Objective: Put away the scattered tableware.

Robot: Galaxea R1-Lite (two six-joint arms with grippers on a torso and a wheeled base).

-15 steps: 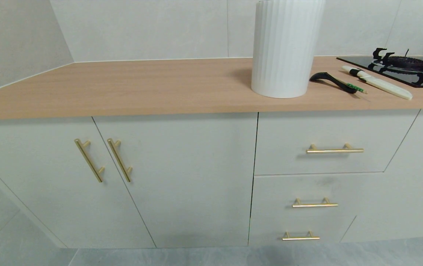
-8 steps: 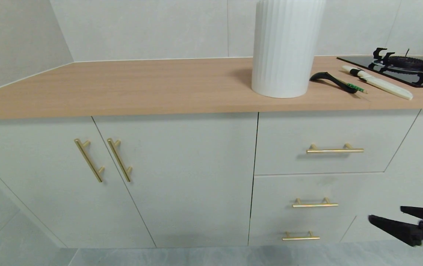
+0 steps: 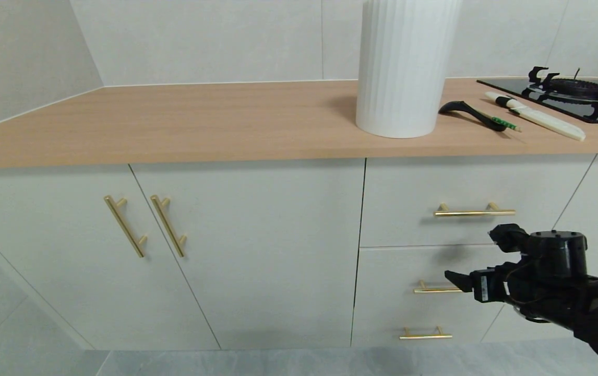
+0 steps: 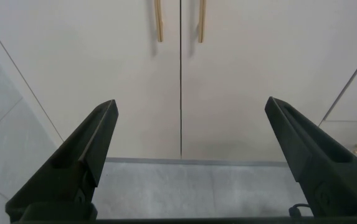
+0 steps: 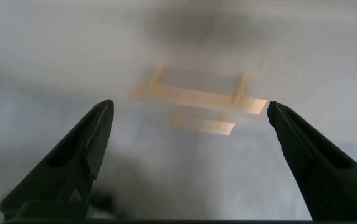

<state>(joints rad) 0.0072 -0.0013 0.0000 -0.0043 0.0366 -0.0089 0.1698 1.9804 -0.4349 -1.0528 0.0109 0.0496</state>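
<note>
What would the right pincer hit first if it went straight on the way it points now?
Most likely the gold handle of the middle drawer, which sits centred between the open right pincer fingers in its wrist view. Depth is unclear, so how near is uncertain.

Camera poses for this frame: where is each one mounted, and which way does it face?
Head view: on the head, looking forward and down at the counter and cabinets; right gripper at lower right.
Left wrist view: faces door handles and floor between the left gripper's open fingers.
Right wrist view: faces blurred drawer handles between open fingers.
Shared: head view shows both handle sets.
</note>
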